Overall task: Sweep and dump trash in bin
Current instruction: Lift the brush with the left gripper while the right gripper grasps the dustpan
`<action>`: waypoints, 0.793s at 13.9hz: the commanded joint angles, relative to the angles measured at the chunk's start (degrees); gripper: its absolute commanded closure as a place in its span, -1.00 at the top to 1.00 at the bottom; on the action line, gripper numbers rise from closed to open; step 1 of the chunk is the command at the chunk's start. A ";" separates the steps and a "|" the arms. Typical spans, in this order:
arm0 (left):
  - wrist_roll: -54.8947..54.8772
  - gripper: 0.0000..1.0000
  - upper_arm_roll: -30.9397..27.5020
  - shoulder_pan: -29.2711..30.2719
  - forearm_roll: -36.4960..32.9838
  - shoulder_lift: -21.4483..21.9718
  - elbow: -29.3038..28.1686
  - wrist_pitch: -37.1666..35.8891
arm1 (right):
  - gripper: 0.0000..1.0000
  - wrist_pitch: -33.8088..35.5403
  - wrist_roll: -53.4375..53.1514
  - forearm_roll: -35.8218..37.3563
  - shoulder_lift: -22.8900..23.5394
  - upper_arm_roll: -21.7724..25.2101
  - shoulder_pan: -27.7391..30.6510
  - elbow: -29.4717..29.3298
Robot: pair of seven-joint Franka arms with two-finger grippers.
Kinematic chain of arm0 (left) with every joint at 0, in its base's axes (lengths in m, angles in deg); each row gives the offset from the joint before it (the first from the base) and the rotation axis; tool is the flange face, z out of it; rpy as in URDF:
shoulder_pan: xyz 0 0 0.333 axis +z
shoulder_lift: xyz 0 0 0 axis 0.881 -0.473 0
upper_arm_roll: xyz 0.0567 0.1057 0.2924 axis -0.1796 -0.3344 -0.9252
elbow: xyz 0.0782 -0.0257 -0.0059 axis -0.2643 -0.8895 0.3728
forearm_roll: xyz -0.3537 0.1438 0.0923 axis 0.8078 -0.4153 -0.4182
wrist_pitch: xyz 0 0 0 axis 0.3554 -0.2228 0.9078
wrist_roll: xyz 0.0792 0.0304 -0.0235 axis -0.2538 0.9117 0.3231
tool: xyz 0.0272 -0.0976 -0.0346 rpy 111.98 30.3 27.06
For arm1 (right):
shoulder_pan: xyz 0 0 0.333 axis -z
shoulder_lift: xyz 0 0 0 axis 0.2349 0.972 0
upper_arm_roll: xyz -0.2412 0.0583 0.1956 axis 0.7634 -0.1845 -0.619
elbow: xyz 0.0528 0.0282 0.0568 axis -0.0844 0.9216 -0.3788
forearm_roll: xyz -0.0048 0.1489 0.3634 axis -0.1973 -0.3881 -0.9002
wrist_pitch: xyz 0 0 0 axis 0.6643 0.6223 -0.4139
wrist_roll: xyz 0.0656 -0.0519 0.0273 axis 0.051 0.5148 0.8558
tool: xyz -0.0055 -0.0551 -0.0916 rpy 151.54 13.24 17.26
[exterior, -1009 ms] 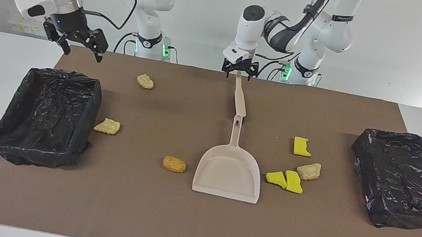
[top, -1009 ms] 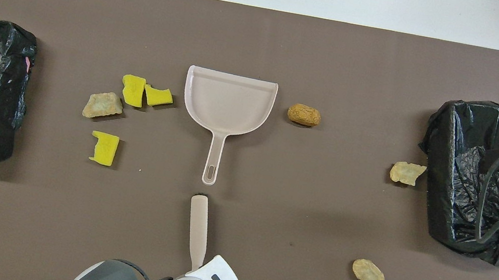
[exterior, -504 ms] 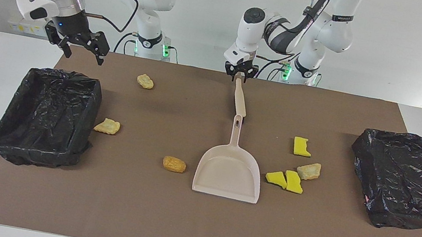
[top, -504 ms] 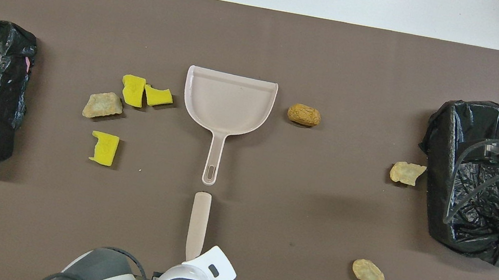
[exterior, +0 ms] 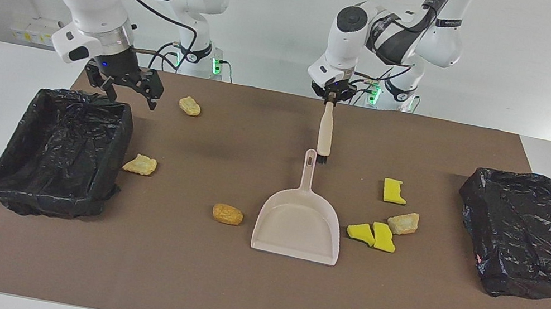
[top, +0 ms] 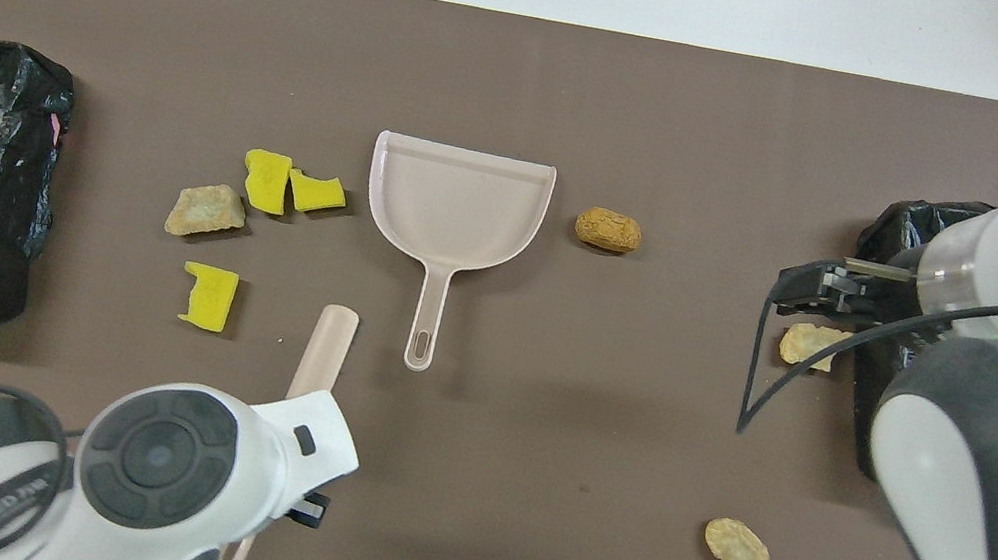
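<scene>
The trash is seven scraps on the brown mat: three yellow sponge pieces [exterior: 394,192] [exterior: 361,233] [exterior: 384,237] and a tan lump [exterior: 403,223] toward the left arm's end, and nuggets [exterior: 227,214] [exterior: 140,164] [exterior: 189,105] toward the right arm's end. The beige dustpan [exterior: 299,221] lies in the middle. My left gripper [exterior: 330,99] is shut on a beige brush [exterior: 326,129], which is held roughly level above the mat, near the dustpan handle's end. My right gripper [exterior: 130,96] is open and empty over the inner edge of the black bin [exterior: 60,150].
A second black-lined bin [exterior: 528,233] stands at the left arm's end. In the overhead view the right arm [top: 992,423] covers most of its bin [top: 909,222], and the left arm's wrist [top: 165,457] covers the brush handle's lower part.
My left gripper has lifted the brush and turned it, still roughly level, its tip shifted toward the left arm's end. My right gripper has come down and moved in over its bin's edge.
</scene>
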 commanded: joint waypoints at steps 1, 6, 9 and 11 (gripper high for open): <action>-11.03 -1.00 0.61 9.31 -1.90 -2.40 3.99 -1.64 | 1.00 -4.62 -9.37 -0.37 3.74 0.15 -6.35 -0.35; -31.51 -1.00 0.61 24.53 -4.36 -11.45 13.65 2.91 | 1.00 -14.65 -20.11 -0.02 9.80 0.24 -17.87 -0.97; -37.42 -1.00 0.52 30.17 -4.53 -14.87 14.19 13.01 | 1.00 -21.93 -27.42 4.62 14.28 0.24 -23.24 -1.06; -39.80 -1.00 0.52 32.45 -7.42 -17.95 16.28 15.76 | 1.00 -24.50 -27.96 6.21 17.10 0.24 -25.61 -1.06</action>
